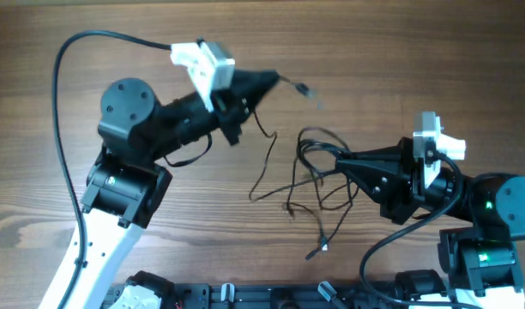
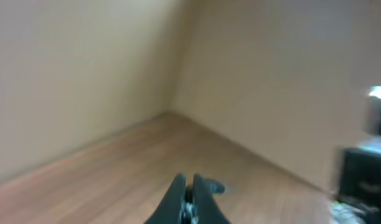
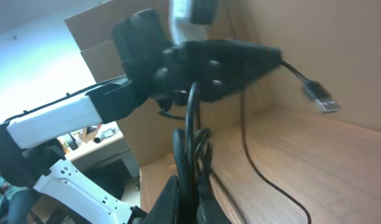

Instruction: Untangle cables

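Thin black cables (image 1: 318, 184) lie looped and bunched on the wooden table between the arms. My left gripper (image 1: 275, 81) is shut on one cable near its plug end (image 1: 304, 89); that cable hangs down to the tangle. In the left wrist view the shut jaws (image 2: 189, 186) pinch it, with the plug (image 2: 216, 186) sticking out to the right. My right gripper (image 1: 341, 160) is shut on a bunch of cable loops at the tangle's right side. In the right wrist view the loops (image 3: 192, 143) rise from the jaws (image 3: 189, 186), and the plug (image 3: 321, 96) hangs from the left gripper.
A thicker black robot cable (image 1: 69, 103) arcs over the table at the far left. A loose plug end (image 1: 322, 247) lies near the front. The table's front edge carries black fixtures (image 1: 245, 296).
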You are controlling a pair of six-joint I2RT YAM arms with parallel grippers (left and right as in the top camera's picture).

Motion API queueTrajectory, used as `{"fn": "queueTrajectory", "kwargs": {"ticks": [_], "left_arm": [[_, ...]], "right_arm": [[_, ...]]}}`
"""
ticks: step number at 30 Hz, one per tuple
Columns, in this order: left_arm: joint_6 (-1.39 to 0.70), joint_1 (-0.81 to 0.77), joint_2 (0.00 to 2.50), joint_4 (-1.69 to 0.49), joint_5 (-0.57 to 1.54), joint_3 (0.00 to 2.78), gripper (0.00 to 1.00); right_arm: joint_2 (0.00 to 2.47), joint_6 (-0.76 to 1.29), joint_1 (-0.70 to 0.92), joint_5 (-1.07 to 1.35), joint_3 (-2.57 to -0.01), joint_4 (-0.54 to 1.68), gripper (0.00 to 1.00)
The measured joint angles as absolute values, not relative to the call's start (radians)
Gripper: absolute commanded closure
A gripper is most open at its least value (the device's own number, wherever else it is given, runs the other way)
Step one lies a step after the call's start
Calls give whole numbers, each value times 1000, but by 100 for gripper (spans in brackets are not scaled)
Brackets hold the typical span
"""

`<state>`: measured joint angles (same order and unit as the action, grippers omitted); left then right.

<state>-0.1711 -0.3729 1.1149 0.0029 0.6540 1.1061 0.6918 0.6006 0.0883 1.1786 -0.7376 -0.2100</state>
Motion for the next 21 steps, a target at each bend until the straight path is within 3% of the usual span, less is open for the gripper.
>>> {"fn": "queueTrajectory", "kwargs": {"ticks": [2, 3, 4, 5, 6, 11, 16, 21], "left_arm": [[-181, -371, 1115, -64, 543, 1107, 96], [-184, -371, 1115, -94, 503, 1107, 89], [-188, -371, 1115, -143, 445, 1107, 55], [-193, -371, 1115, -180, 397, 1108, 36], [-197, -371, 1115, -212, 361, 1108, 2], [-232, -371, 1114, -304, 304, 1108, 0], [-246, -371, 1067, -299, 509, 1108, 0], [-453, -371, 1047, -297, 635, 1108, 0]], "right_arm": [[692, 601, 88, 1179, -738, -218, 96], [692, 601, 88, 1179, -738, -226, 96], [692, 601, 88, 1179, -738, -230, 96], [692, 601, 88, 1178, -738, -232, 96], [692, 601, 88, 1178, -738, -232, 96], [692, 612, 88, 1166, -738, -233, 96], [692, 616, 88, 1111, -738, -240, 96], [692, 584, 88, 997, -738, -241, 95]]}}
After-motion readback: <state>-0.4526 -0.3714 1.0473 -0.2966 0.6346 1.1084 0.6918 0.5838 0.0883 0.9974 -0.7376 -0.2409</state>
